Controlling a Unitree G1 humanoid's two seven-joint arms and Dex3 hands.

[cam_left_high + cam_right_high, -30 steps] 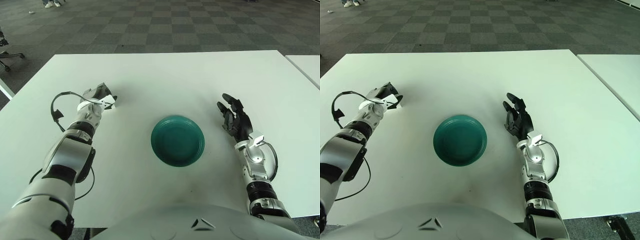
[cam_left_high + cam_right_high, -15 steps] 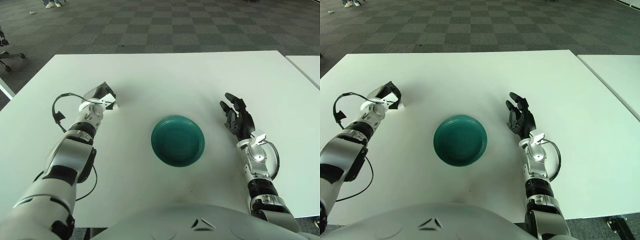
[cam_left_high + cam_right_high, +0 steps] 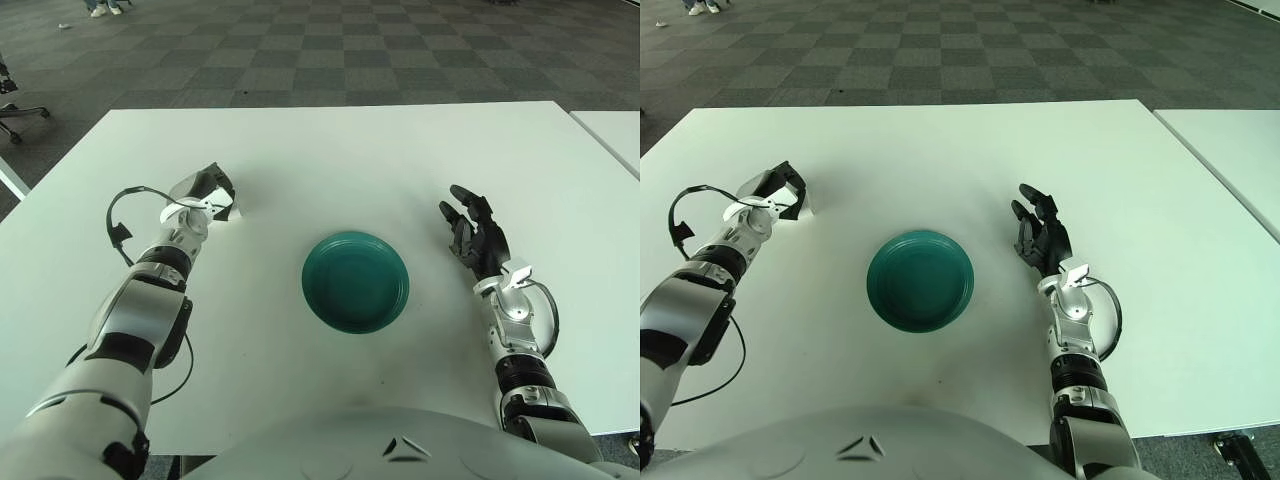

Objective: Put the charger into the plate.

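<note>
One charger (image 3: 226, 208), small and white, far left on the white surface (image 3: 330, 150), well apart from the plate (image 3: 356, 280). Its long axis cannot be told. Left hand (image 3: 203, 193): much the nearer, set right at the charger with dark fingers curled about it; the grip has closed. The plate lies to that hand's right and a little nearer the robot. Right hand (image 3: 473, 236): idle right of the plate, fingers spread, holding nothing.
</note>
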